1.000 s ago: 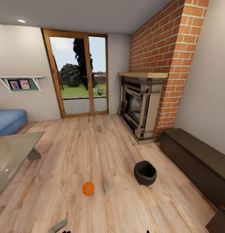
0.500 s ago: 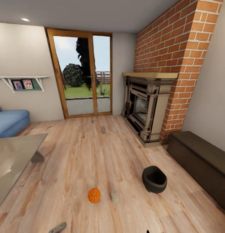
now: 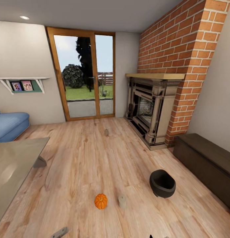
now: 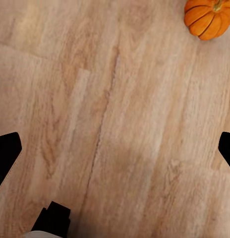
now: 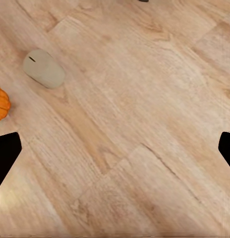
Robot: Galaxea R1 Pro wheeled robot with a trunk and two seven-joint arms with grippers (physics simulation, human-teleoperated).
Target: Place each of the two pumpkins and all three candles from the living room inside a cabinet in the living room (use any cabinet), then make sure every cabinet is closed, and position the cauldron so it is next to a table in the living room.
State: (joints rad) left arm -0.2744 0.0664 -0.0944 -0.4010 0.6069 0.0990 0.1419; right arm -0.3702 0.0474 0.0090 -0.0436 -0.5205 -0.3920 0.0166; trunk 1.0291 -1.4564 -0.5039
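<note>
One orange pumpkin [image 3: 100,201] lies on the wood floor close in front of me, with a squat tan candle [image 3: 122,200] just to its right. A second candle [image 3: 106,132] stands farther off, toward the glass door. The black cauldron [image 3: 162,183] sits on the floor to the right, near the long dark cabinet [image 3: 207,162], whose fronts look shut. The grey glossy table [image 3: 12,162] is at the left. My left gripper [image 4: 115,151] hangs open over bare floor, the pumpkin [image 4: 209,17] beyond it. My right gripper [image 5: 115,148] is open too, with the candle [image 5: 44,69] and pumpkin [image 5: 1,104] off to one side.
A stone fireplace [image 3: 149,109] in a brick chimney stands at the back right. A blue sofa [image 3: 9,124] is at the far left behind the table. A glass door [image 3: 83,72] fills the back wall. Open floor lies between table and cabinet.
The whole head view has shifted: pumpkin, candle and cauldron now sit farther right and lower in the picture, so the camera moved. The things themselves have not moved on the floor.
</note>
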